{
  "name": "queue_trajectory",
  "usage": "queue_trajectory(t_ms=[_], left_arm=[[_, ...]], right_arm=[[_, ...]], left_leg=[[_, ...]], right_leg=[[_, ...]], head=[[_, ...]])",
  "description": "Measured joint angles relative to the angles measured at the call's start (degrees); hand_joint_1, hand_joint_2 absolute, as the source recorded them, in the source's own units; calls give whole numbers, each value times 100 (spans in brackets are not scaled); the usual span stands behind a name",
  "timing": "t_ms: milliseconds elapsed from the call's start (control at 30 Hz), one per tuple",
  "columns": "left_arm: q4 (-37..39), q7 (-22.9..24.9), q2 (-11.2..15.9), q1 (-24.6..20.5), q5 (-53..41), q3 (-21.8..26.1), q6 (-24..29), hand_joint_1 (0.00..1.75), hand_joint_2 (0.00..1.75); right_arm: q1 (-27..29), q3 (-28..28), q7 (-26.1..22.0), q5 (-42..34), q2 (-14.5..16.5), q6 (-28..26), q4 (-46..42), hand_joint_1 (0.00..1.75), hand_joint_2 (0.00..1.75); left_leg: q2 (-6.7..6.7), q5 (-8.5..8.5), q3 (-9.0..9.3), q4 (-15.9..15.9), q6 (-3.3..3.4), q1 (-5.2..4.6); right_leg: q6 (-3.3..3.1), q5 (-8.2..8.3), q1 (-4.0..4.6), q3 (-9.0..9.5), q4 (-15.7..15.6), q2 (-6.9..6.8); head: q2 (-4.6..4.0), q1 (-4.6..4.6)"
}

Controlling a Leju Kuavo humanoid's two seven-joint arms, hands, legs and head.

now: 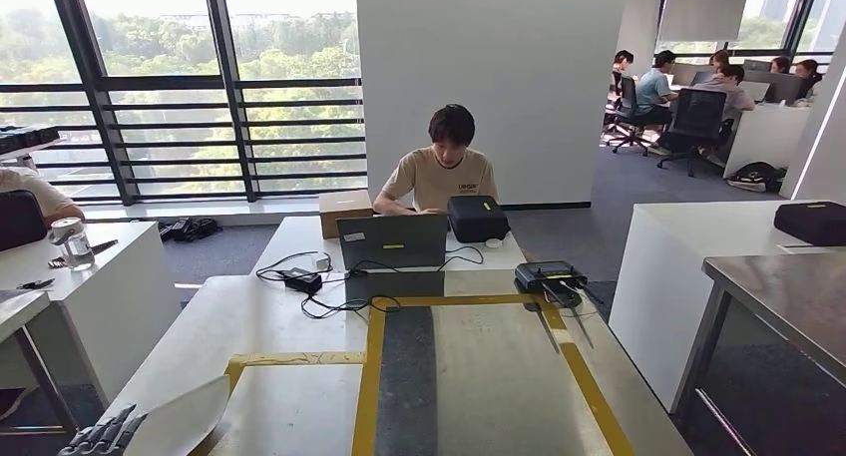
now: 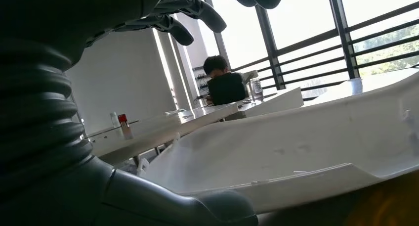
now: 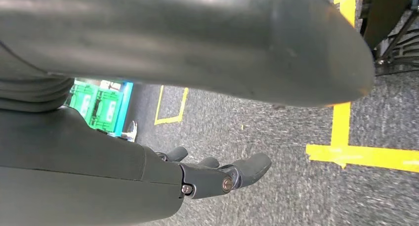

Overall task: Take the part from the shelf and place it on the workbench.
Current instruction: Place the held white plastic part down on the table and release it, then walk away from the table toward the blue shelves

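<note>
Head view shows the white part (image 1: 180,416) at the near corner of the workbench (image 1: 299,326), a thin moulded panel lying just beside the dark fingers (image 1: 100,434) of the left hand (image 1: 100,436) and running away from them toward the yellow tape (image 1: 299,358). Its long axis seems to slant from those fingers up and across the bench, with the rounded tip pointing away from the hand, though much of it is cut off at the frame's edge. In the left wrist view the part (image 2: 296,147) lies between the thick thumb (image 2: 197,206) beneath its near lip and the fingers (image 2: 197,13) spread above it; the thumb looks to be touching or just under the edge, while the upper fingers stand apart from the surface, so whether the hand grips it cannot be told. The likely trouble is the overhang: if the panel sits only partly on the bench, letting go could tip it off the corner, and a thin lip could slide off the thumb. Right hand (image 3: 217,176) hangs over the grey floor (image 3: 276,152), its fingers loosely curled and holding nothing.
</note>
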Motion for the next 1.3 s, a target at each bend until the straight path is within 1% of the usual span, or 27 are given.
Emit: queue_trajectory(t_ms=[67, 200, 267, 367, 433, 533, 600, 633, 667, 733, 767, 800, 833, 867, 900, 933, 967, 1000, 1033, 1067, 1100, 1133, 1167, 1200, 1233, 1267, 1300], left_arm=[[-35, 153, -16, 22, -174, 68, 23, 0, 0], [-127, 433, -226, -97, -537, 107, -36, 0, 0], [-153, 470, -324, -245, -611, 113, -103, 0, 0], [-181, 466, -401, -404, -637, 133, -131, 0, 0], [-195, 412, -441, -484, -691, 137, -131, 0, 0], [-194, 315, -554, -819, -928, 133, -246, 0, 0], [-193, 328, -637, -1232, -1073, 130, -404, 0, 0], [-194, 335, -671, -1463, -1130, 129, -461, 0, 0], [-195, 336, -701, -1693, -1179, 129, -497, 0, 0], [-197, 327, -763, -2132, -1282, 127, -530, 0, 0], [-198, 326, -795, -2340, -1334, 124, -540, 0, 0], [-199, 334, -829, -2540, -1377, 121, -544, 0, 0], [-203, 348, -860, -2734, -1409, 119, -538, 0, 0], [-213, 367, -888, -2917, -1428, 118, -516, 0, 0], [-228, 385, -915, -3096, -1440, 118, -478, 0, 0], [-251, 402, -937, -3269, -1449, 119, -425, 0, 0], [-272, 416, -951, -3427, -1459, 120, -364, 0, 0], [-291, 428, -962, -3569, -1468, 122, -291, 0, 0], [-310, 438, -967, -3685, -1477, 125, -217, 0, 0], [-322, 445, -970, -3775, -1485, 126, -152, 0, 0], [-334, 449, -969, -3847, -1490, 128, -85, 0, 0], [-343, 452, -966, -3900, -1493, 129, -23, 0, 0], [-345, 457, -961, -3941, -1493, 133, 46, 0, 0], [-350, 460, -957, -3974, -1490, 139, 129, 0, 0], [-356, 463, -954, -3995, -1483, 149, 212, 0, 0], [-363, 461, -951, -4007, -1473, 163, 294, 0, 0], [-369, 454, -946, -4012, -1458, 176, 372, 0, 0]], right_arm=[[-36, 5, 0, -65, -17, 16, 0, 0, 0], [-86, -8, -1, -189, -25, -20, 0, 0, 0], [-87, -26, 0, -209, -24, -50, 0, 0, 0], [-81, -44, 0, -219, -24, -61, 0, 0, 0], [-77, -62, 0, -261, -19, -73, 0, 0, 0], [-88, -151, 0, -378, -2, -134, 0, 0, 0], [-117, -208, 0, -420, 10, -179, 0, 0, 0], [-133, -230, 0, -433, 18, -193, 0, 0, 0], [-146, -252, -1, -449, 25, -205, 0, 0, 0], [-156, -292, -1, -476, 43, -215, 0, 0, 0], [-156, -311, -1, -487, 51, -221, 0, 0, 0], [-155, -328, 0, -496, 60, -229, 0, 0, 0], [-156, -348, 1, -507, 68, -238, 0, 0, 0], [-159, -369, 0, -522, 75, -247, 0, 0, 0], [-165, -392, 0, -538, 83, -256, 0, 0, 0], [-170, -415, 0, -558, 102, -261, 0, 0, 0], [-172, -437, -2, -575, 119, -270, 0, 0, 0], [-173, -459, 1, -590, 136, -277, 0, 0, 0], [-174, -482, 5, -603, 156, -286, 0, 0, 0], [-174, -508, 9, -615, 167, -295, 0, 0, 0], [-177, -531, 15, -625, 179, -300, 0, 0, 0], [-179, -551, 16, -635, 193, -308, 0, 0, 0], [-180, -567, 17, -643, 203, -314, 0, 0, 0], [-179, -585, 17, -648, 210, -323, 0, 0, 0], [-178, -599, 17, -650, 215, -331, 0, 0, 0], [-177, -612, 18, -650, 218, -337, 0, 0, 0], [-177, -623, 17, -648, 220, -341, 0, 0, 0]], left_leg=[[-21, 2, 0, 0, -2, 0], [-33, 7, 0, 4, 0, 0], [-32, 8, -1, 4, 2, -3], [-21, 6, 2, 9, 4, -9], [-13, -4, -1, 26, 20, -23], [-31, 2, -16, 40, 57, -35], [-38, 59, -15, -15, 93, 5], [-31, 84, -17, -47, 113, 27], [-18, 106, -20, -71, 128, 47], [5, 120, -51, -67, 136, 51], [15, 126, -72, -55, 128, 55], [22, 134, -96, -39, 116, 63], [27, 144, -125, -15, 100, 77], [29, 151, -158, 18, 77, 97], [31, 156, -197, 61, 44, 118], [28, 166, -241, 99, -2, 131], [22, 179, -276, 133, -51, 133], [12, 200, -304, 152, -100, 127], [0, 232, -320, 147, -149, 119], [-8, 263, -327, 138, -191, 119], [-11, 255, -351, 142, -227, 126], [-6, 167, -389, 207, -254, 133], [0, -19, -460, 388, -269, 136], [7, -280, -559, 688, -276, 134], [11, -546, -662, 1065, -280, 129], [11, -746, -747, 1433, -277, 124], [11, -831, -767, 1678, -262, 115]], right_leg=[[-2, -2, -1, 7, 0, -22], [1, 0, -2, 14, 0, -34], [7, 5, -2, 19, 0, -32], [16, 12, -8, 20, -3, -14], [36, 16, -18, 15, -9, -8], [78, 28, -21, 13, -14, -25], [112, -7, -7, -5, 30, -38], [136, -101, -5, -58, 147, -40], [160, -257, -12, -161, 377, -39], [214, -649, -52, -502, 1130, -40], [239, -768, -76, -658, 1473, -41], [264, -780, -102, -738, 1653, -42], [291, -679, -132, -712, 1607, -45], [321, -496, -165, -575, 1335, -50], [357, -329, -201, -379, 931, -56], [369, -187, -209, -217, 614, -43], [357, -105, -212, -122, 397, -24], [316, -89, -207, -99, 311, -4], [251, -71, -189, -133, 342, 17], [185, -61, -193, -170, 333, 17], [119, -39, -196, -196, 325, 4], [61, 3, -195, -230, 314, -7], [9, 53, -194, -271, 303, -17], [-29, 103, -186, -317, 298, -26], [-53, 152, -170, -372, 296, -28], [-69, 199, -150, -431, 297, -31], [-83, 247, -126, -493, 298, -34]], head=[[0, -1], [0, 1], [0, 2], [0, 2], [0, 0], [0, -2], [0, 0], [0, 3], [0, 7], [0, 14], [0, 15], [0, 16], [0, 17], [0, 18], [0, 19], [1, 22], [1, 23], [1, 20], [1, 17], [0, 9], [0, 4], [0, -3], [0, -10], [0, -16], [0, -22], [0, -25], [0, -25]])
